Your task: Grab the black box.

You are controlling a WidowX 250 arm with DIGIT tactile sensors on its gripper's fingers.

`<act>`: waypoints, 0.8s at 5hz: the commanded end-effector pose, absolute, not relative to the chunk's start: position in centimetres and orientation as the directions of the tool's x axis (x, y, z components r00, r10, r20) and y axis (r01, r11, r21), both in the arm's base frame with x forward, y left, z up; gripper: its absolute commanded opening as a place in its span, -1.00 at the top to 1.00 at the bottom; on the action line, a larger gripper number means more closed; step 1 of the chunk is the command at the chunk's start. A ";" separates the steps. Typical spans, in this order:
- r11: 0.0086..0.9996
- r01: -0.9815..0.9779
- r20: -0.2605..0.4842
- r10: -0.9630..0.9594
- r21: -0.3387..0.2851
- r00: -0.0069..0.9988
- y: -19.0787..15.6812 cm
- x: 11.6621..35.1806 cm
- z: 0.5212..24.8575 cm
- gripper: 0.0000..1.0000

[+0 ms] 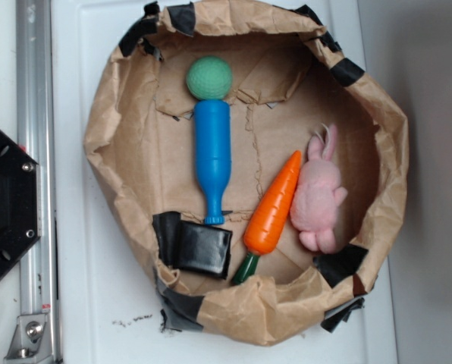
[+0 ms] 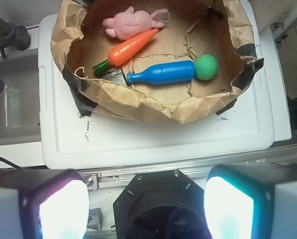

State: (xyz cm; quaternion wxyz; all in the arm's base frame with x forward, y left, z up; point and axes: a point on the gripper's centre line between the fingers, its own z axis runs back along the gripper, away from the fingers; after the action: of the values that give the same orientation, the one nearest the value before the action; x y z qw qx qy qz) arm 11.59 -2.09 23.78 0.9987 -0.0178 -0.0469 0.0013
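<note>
1. Nothing is grabbed yet. The gripper (image 2: 146,204) is seen only in the wrist view, its two fingers spread wide with nothing between them, hanging well outside the paper-bag bin (image 1: 397,152), over the black hexagonal plate (image 2: 158,204) (not the target, easy to mix up).
2. The black box (image 1: 203,249) is found inside the bin, on the floor against the crumpled near wall, in the corner with the black tape patches. In the wrist view only a sliver of it (image 2: 117,77) is shown over the paper rim.
3. So the whole job is judged as still left: travel over the rim, descent, closing on the box.
4. Room is tight. The box is touched, or nearly so, by the narrow end of the blue bowling pin (image 1: 211,152), and the green stem of the orange carrot (image 1: 273,208) is just beside its other corner.
5. The paper wall is pressed close on the remaining sides, so a straight drop from above is probably called for (a snag on the rim is the likely risk).
6. The pink bunny (image 1: 318,199) and the green ball (image 1: 208,77) are kept well apart from it.
</note>
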 end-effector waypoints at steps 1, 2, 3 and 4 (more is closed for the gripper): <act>0.999 -0.001 0.094 0.004 -0.036 0.996 -2.1 11.6 23.8 -1.00; 0.995 -0.099 0.091 0.101 -0.029 0.991 -1.2 15.8 23.5 -1.00; 0.987 -0.160 0.117 0.161 -0.019 0.980 -1.1 19.6 23.0 -1.00; 0.985 -0.171 0.106 0.171 -0.010 0.980 -1.2 22.6 21.5 -1.00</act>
State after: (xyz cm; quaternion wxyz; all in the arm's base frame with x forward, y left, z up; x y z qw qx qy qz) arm 22.26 -1.78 19.98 0.9969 0.0012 -0.0258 0.0748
